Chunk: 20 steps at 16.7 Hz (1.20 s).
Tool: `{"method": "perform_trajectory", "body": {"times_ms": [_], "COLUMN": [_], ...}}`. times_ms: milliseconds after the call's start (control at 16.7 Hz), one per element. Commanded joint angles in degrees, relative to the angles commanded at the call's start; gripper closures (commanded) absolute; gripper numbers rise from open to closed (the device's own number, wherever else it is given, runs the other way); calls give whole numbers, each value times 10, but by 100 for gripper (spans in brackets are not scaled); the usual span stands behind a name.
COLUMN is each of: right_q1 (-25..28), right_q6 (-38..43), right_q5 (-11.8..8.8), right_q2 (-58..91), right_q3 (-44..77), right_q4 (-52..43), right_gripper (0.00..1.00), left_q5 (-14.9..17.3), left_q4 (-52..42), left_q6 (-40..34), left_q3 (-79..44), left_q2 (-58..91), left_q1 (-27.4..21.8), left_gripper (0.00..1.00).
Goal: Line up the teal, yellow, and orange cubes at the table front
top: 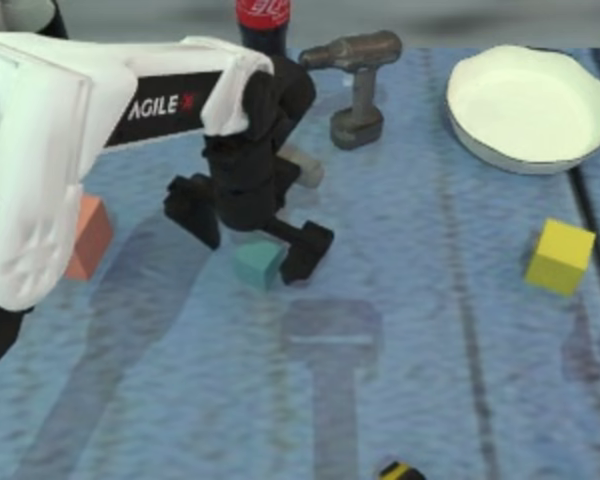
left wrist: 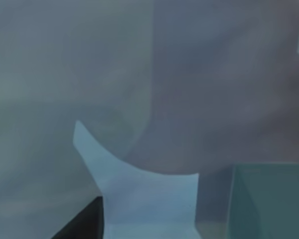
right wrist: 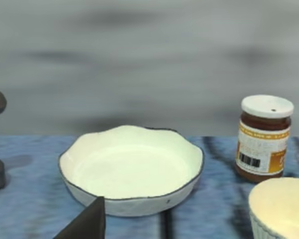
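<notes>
Teal cube (top: 258, 264) between spread fingers of left gripper (top: 250, 232); white bowl (top: 528, 108) empty.

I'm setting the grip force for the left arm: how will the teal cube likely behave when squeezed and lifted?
The teal cube looks rigid, with flat faces, so it probably won't roll or deform. It is the smallest cube, so likely light. Its matte sides should give fair grip to the open left gripper straddling it, though an off-centre pinch might twist it.

The blue-grey desk (top: 430, 380) carries three cubes: orange (top: 90, 236) at its left edge, teal (top: 257, 265) mid-desk, yellow (top: 559, 257) right.
</notes>
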<state>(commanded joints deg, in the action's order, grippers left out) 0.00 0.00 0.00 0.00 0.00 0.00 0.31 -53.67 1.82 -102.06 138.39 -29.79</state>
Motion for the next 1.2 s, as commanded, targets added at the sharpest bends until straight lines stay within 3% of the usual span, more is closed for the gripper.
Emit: {"method": "perform_trajectory", "body": {"times_ms": [660,1200], "right_q1": [0,0], "right_q6": [0,0], "right_q5": [0,0], "right_q2": [0,0], "right_q3": [0,0], "right_q4": [0,0], "right_gripper": [0,0], "left_q5": [0,0], "left_q4": [0,-5], "left_q6": [0,0], "left_q3": [0,-5], "left_q2": [0,-19], "left_q1": [0,1], "left_gripper": [98,100]}}
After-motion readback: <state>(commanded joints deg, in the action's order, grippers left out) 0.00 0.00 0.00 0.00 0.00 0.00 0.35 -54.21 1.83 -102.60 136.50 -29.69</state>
